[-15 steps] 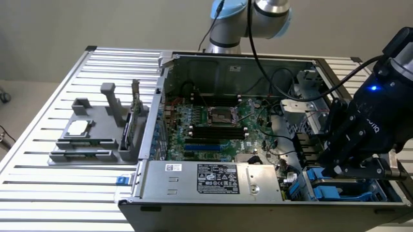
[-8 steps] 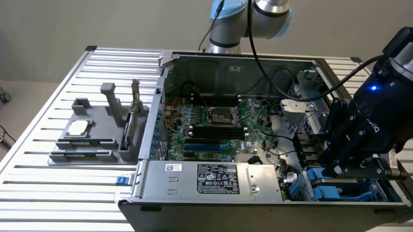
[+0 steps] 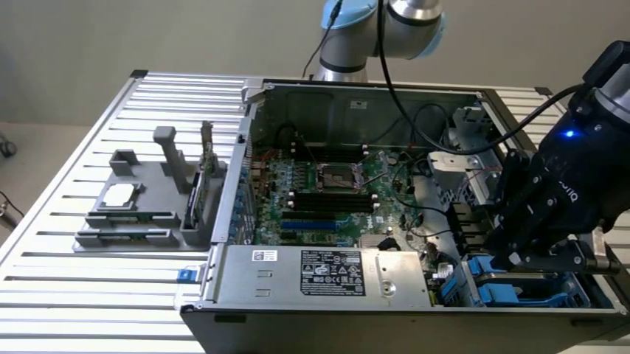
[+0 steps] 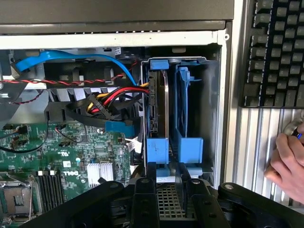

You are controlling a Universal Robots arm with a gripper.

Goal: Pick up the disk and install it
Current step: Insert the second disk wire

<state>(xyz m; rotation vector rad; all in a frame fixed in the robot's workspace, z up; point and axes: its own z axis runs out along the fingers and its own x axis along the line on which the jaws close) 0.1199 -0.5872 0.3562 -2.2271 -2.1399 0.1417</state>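
Inside the open computer case (image 3: 344, 96), at the corner on the exterior view's right, the robot's hand (image 3: 551, 254) hangs just above the drive bay (image 4: 211, 109). In the wrist view its two black fingers (image 4: 145, 190) stand partly apart, one on either side of the blue tabs at the bay's mouth, with nothing clamped between them. The disk (image 4: 159, 104) sits on edge inside that bay, its grey metal side and blue carrier bracket showing, beside a second blue carrier (image 4: 187, 109) in the neighbouring slot. Whether the fingers touch the blue tabs I cannot tell; they are at least just beside them.

Red, yellow and black cables (image 4: 114, 97) run up to the disk's end, and a blue flat cable (image 4: 71, 59) arcs over them. The green motherboard (image 3: 325, 199) fills the middle of the case, with its processor socket (image 3: 333, 177) open. A large silver box with a black-and-white label (image 3: 330, 274) lies along the near edge of the case.

On the slatted metal counter (image 3: 88, 295), well apart from the hand on the exterior view's left, a grey holder (image 3: 147, 199) carries a small square silver chip (image 3: 118, 194). In the wrist view a black keyboard (image 4: 278, 47) lies on the counter beside the case, and a person's hand (image 4: 287, 161) rests near it.
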